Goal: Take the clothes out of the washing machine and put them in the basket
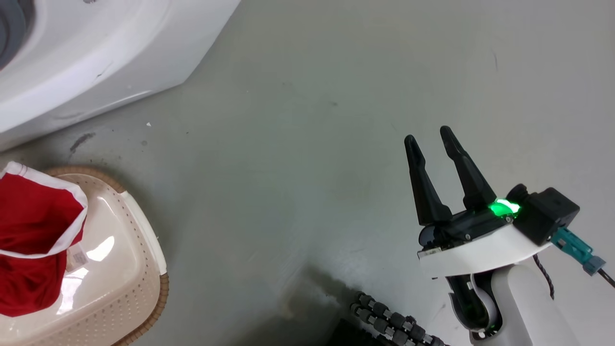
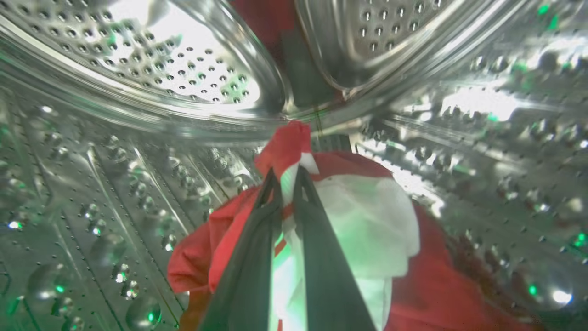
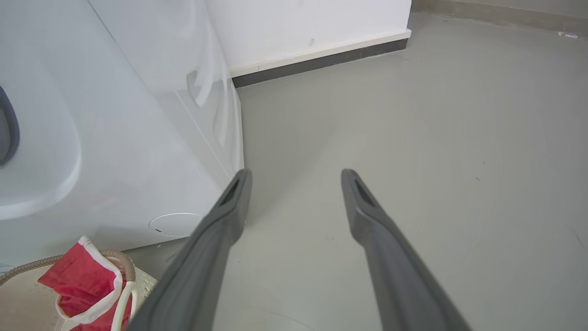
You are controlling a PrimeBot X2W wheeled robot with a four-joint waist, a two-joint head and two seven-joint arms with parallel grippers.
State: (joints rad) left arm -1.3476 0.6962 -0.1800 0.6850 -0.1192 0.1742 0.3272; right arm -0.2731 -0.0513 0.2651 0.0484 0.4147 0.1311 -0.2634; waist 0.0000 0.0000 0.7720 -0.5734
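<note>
Red garment (image 2: 367,216) sits clamped in the left hand (image 2: 285,177) inside the drum (image 2: 115,151); right hand (image 1: 428,134) apart.

The white washing machine (image 1: 81,67) stands on the floor near the basket (image 1: 127,269). In its shiny perforated drum (image 2: 115,193) lies a crumpled red garment (image 2: 436,294) with a white panel, one fold pinched by the left gripper (image 2: 287,177). The cream basket, with a brown rim, holds a second garment (image 1: 33,226), red with white trim, partly over the rim.
</note>
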